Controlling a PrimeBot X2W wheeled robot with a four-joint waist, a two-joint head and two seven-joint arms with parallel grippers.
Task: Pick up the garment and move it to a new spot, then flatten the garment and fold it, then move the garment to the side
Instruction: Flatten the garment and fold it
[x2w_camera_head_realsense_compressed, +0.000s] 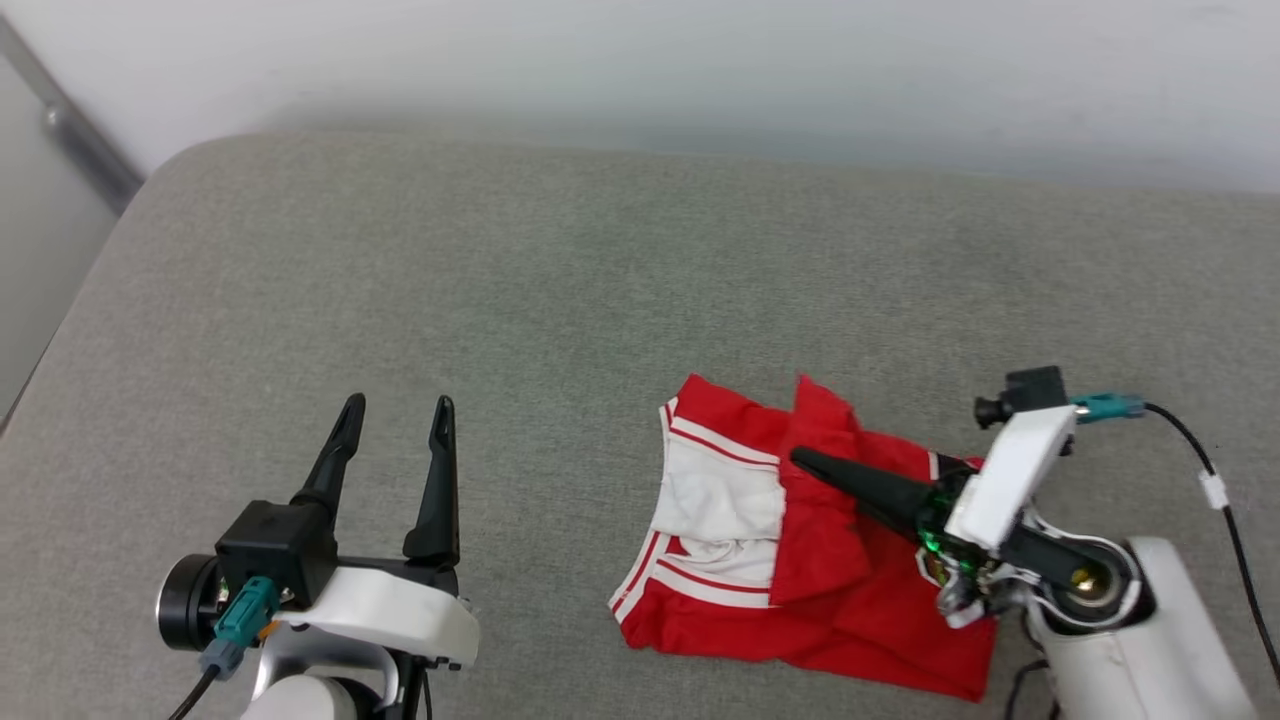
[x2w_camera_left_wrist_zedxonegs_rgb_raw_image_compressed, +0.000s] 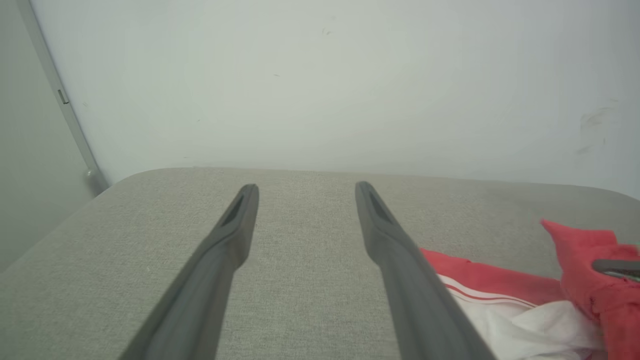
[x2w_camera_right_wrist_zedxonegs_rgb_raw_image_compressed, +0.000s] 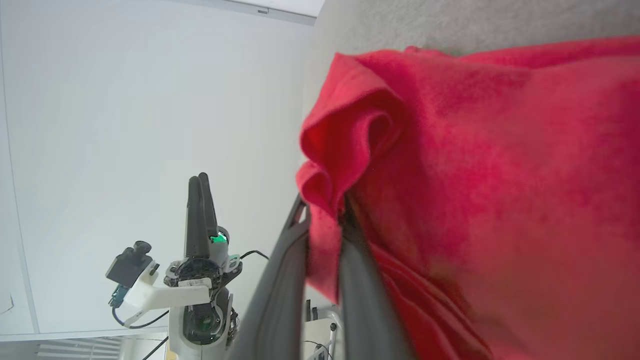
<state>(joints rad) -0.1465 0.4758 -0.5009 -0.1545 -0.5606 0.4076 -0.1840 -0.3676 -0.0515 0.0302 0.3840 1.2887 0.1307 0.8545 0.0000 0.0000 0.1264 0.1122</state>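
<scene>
The garment (x2w_camera_head_realsense_compressed: 820, 590) lies bunched and partly folded on the grey cushion, at the lower right of the head view. It is red with a white part and red-white striped trim. My right gripper (x2w_camera_head_realsense_compressed: 800, 460) reaches in from the right and is shut on a raised red fold near the garment's top edge. In the right wrist view the fingers (x2w_camera_right_wrist_zedxonegs_rgb_raw_image_compressed: 324, 207) pinch that fold of the garment (x2w_camera_right_wrist_zedxonegs_rgb_raw_image_compressed: 475, 150). My left gripper (x2w_camera_head_realsense_compressed: 398, 410) stands open over bare cushion at the lower left, well apart from the cloth. In its own view, the left gripper (x2w_camera_left_wrist_zedxonegs_rgb_raw_image_compressed: 306, 190) holds nothing and the garment (x2w_camera_left_wrist_zedxonegs_rgb_raw_image_compressed: 500, 285) lies to the right.
The grey cushioned surface (x2w_camera_head_realsense_compressed: 500, 280) stretches wide to the left and back of the garment. Its rounded left edge (x2w_camera_head_realsense_compressed: 90, 290) drops off beside a metal rail (x2w_camera_head_realsense_compressed: 80, 140). A pale wall (x2w_camera_head_realsense_compressed: 700, 60) runs along the back. A black cable (x2w_camera_head_realsense_compressed: 1220, 490) trails from the right wrist.
</scene>
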